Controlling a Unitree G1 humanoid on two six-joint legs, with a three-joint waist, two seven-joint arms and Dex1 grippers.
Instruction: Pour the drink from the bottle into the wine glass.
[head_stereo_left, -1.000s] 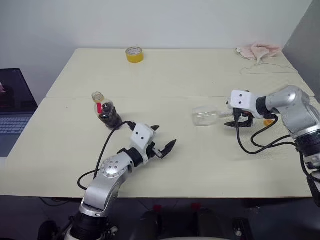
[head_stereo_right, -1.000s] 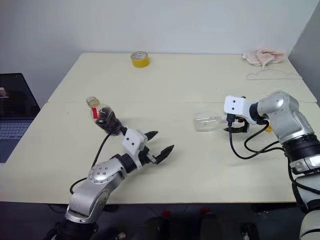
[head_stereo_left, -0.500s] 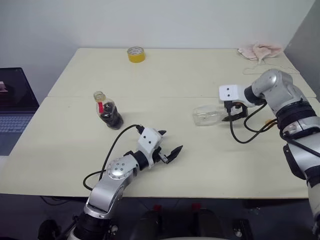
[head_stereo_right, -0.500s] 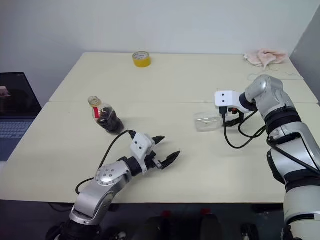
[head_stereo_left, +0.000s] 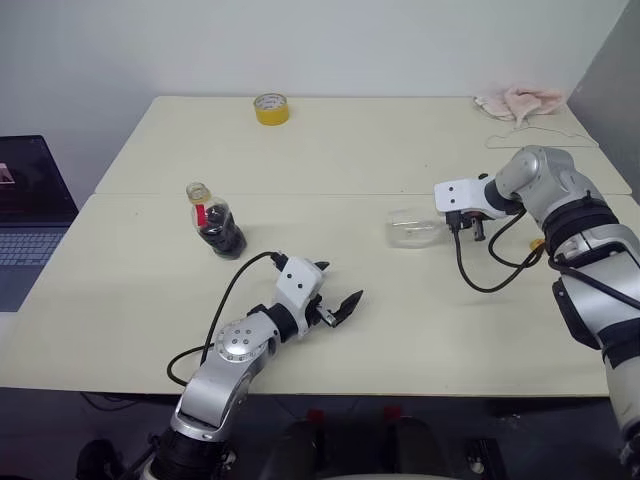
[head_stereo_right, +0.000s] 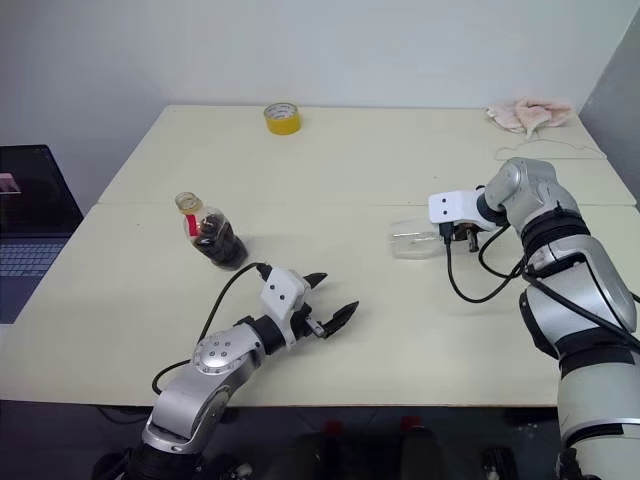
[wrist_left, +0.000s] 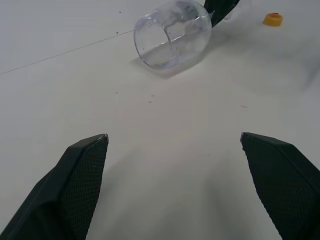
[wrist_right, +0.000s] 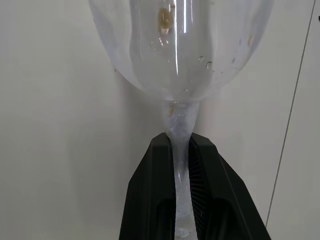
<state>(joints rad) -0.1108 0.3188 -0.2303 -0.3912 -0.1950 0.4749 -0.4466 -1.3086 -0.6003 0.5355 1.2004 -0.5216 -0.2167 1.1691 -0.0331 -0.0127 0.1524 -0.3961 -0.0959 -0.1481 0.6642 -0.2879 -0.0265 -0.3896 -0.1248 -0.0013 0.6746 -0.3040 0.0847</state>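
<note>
On the counter (head_stereo_left: 400, 320) there is one bottle (head_stereo_left: 214, 221), standing uncapped with dark drink (head_stereo_left: 222, 236) in its lower half, and one wine glass (head_stereo_left: 413, 228) lying on its side well to the right of that bottle. Beyond the bottle, near the counter's far edge, sits one yellow tape roll (head_stereo_left: 269, 108); one small yellow cap (wrist_left: 273, 19) lies just past the wine glass, and one pinkish cloth (head_stereo_left: 517, 101) sits at the far right corner. One laptop (head_stereo_left: 28, 215) stands off the counter's left side, and two grippers are counted: the left gripper (head_stereo_left: 336, 303) and the right gripper (wrist_right: 181, 200).
</note>
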